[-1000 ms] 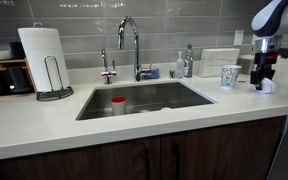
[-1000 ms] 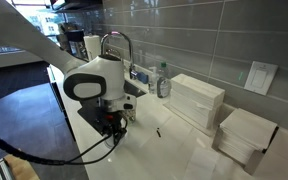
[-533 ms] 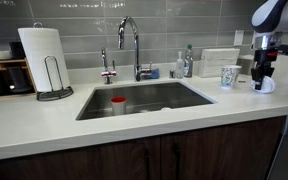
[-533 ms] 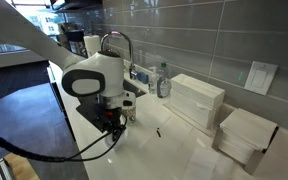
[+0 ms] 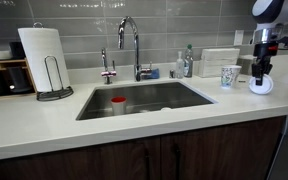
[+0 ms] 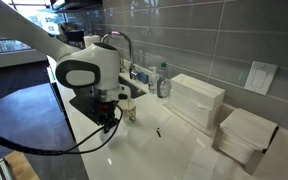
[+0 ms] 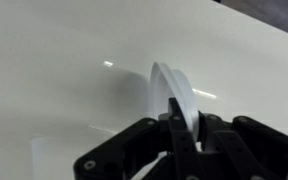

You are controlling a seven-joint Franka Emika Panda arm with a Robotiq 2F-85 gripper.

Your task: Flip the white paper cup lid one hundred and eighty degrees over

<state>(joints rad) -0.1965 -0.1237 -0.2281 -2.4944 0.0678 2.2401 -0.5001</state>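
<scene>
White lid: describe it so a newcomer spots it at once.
From the sink, follow the counter past the patterned paper cup to the robot's tool. The white lid is the plain round disc pinched on edge there, flat, unlike the tall cup.

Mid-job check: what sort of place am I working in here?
Most likely a kitchen, perhaps an office kitchenette: a steel sink set in the countertop, a tall gooseneck faucet behind it, and an upright paper towel roll.
</scene>
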